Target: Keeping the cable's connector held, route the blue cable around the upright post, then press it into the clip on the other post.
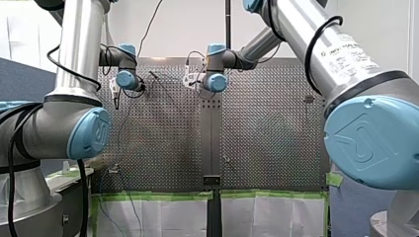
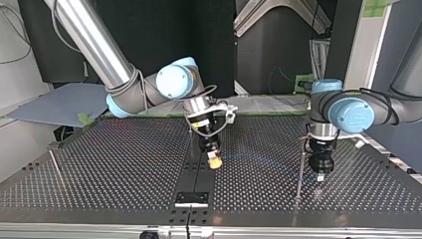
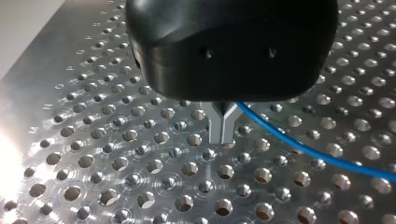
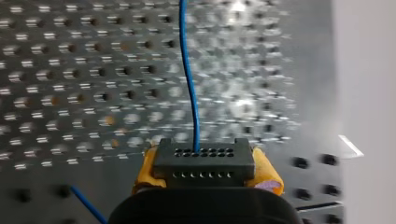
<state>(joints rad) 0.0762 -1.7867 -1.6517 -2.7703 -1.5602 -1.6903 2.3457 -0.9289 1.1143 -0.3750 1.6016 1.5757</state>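
Thin blue cable (image 3: 299,144) — light, limp, likely slick; it should bend round a post easily, so guide it close to the bend. It runs over the perforated metal table (image 2: 99,164) from mid-table toward the top view's right edge. My right gripper (image 4: 205,168) clamps yellow pads on the dark grey holed connector block (image 4: 203,156) — the rigid hold. My left gripper (image 3: 222,133) has metal fingers together on the cable, beside a thin upright post (image 2: 300,169).

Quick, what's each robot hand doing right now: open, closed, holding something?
Left hand: closed on the blue cable.
Right hand: closed on the cable's connector.
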